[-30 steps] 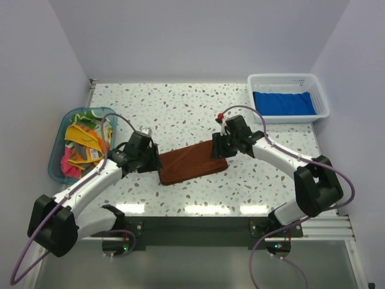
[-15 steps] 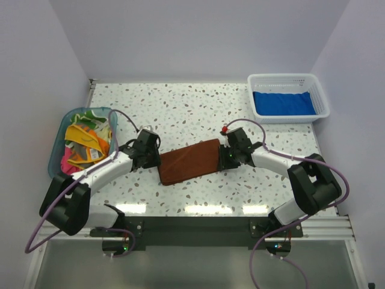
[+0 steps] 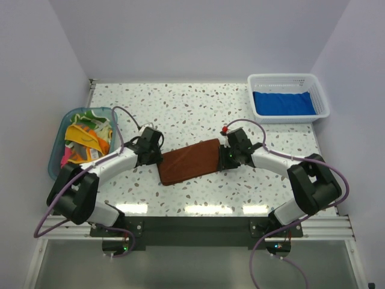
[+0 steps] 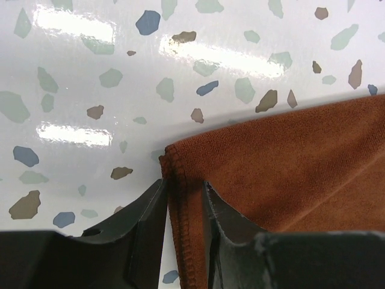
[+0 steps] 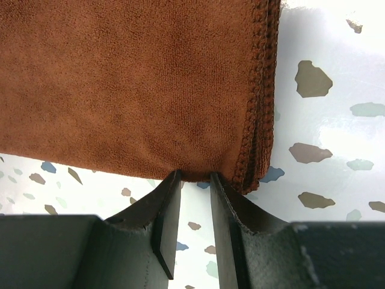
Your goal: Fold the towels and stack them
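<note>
A rust brown towel, folded into a narrow strip, lies flat on the speckled table between both arms. My left gripper is at its left end; in the left wrist view the jaws are part open over the stitched hem of the towel. My right gripper is at its right end; in the right wrist view the fingertips stand apart at the near edge of the towel close to its layered corner. A royal blue towel lies folded in the white basket. Several mixed towels fill the teal tub.
The white mesh basket stands at the back right corner. The teal tub stands at the left edge. Walls enclose the table at the back and both sides.
Both arms have come down low at the ends of the brown towel. The left gripper remains at the towel's left end. The towel lies flatter.
</note>
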### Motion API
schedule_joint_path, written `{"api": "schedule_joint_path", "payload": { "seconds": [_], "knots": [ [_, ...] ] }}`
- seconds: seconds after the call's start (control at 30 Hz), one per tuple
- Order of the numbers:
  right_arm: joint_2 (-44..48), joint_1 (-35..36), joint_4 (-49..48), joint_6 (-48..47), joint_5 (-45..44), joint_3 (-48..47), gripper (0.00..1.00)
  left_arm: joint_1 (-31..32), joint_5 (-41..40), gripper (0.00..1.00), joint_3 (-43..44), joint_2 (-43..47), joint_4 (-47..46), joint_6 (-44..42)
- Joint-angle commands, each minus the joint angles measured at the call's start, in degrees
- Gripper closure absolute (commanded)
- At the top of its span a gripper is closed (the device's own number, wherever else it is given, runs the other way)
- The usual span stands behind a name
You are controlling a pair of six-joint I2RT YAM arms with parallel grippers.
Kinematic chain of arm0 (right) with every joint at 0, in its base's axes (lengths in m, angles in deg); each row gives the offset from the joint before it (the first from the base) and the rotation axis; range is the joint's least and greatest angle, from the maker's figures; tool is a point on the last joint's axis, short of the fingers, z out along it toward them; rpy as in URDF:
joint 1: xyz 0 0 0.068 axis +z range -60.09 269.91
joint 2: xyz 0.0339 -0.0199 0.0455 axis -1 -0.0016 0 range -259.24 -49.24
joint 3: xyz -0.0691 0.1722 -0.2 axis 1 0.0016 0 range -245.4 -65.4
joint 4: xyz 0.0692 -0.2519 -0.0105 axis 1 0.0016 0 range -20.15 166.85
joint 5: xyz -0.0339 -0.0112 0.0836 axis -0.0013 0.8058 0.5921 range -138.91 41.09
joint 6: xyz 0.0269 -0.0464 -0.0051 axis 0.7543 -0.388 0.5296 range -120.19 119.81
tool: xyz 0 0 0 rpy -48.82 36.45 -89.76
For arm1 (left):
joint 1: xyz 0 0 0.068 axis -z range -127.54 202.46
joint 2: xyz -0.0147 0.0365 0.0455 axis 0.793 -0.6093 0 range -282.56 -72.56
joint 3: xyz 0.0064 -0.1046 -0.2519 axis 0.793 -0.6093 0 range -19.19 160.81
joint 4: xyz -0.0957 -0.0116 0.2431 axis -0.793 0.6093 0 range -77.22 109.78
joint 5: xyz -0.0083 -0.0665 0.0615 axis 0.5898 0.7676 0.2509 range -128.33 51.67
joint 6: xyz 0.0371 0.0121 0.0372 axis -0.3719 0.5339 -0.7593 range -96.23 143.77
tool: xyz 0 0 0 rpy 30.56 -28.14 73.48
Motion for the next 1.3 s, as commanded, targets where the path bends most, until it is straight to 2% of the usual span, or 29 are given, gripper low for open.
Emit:
{"api": "schedule_joint_path", "payload": {
  "seconds": [0.0,0.07,0.2,0.37,0.5,0.8,1.0,1.13,1.27],
  "knots": [
    [-1.02,0.04,-1.57,-0.16,-1.78,1.12,0.7,-0.41,-3.28,0.67,1.98,-1.49,-2.7,1.29],
    [-0.94,0.04,-1.48,-0.16,-1.87,1.21,0.7,-0.41,-4.42,0.69,2.24,-2.2,-2.52,1.29],
    [-0.41,0.04,-1.04,-0.42,-2.57,1.56,0.7,-1.64,-7.06,0.82,2.42,-4.04,-2.43,1.38],
    [0.03,0.04,-0.16,-0.42,-3.54,2.08,0.7,-4.19,-6.89,0.91,2.94,-5.45,-4.01,-0.46],
    [0.2,0.04,0.19,-0.33,-3.72,2.44,0.7,-5.6,-6.1,0.91,3.65,-6.42,-4.63,-2.04],
    [1.87,0.04,1.77,-0.24,-2.84,0.25,0.65,-6.21,-4.6,0.64,4.79,-4.41,-2.35,-4.16],
    [5.12,0.04,5.72,-0.51,-1.43,-4.15,0.52,-6.13,-4.87,0.42,6.02,3.68,1.51,-3.98],
    [6.53,0.04,8.62,-0.68,-0.99,-8.27,0.5,-4.64,-2.76,0.39,6.9,7.81,2.58,-3.37],
    [6.01,0.04,9.6,-1.03,-0.64,-11.0,0.51,-2.88,1.89,0.46,6.99,7.3,1.61,-3.02]
  ]
}}
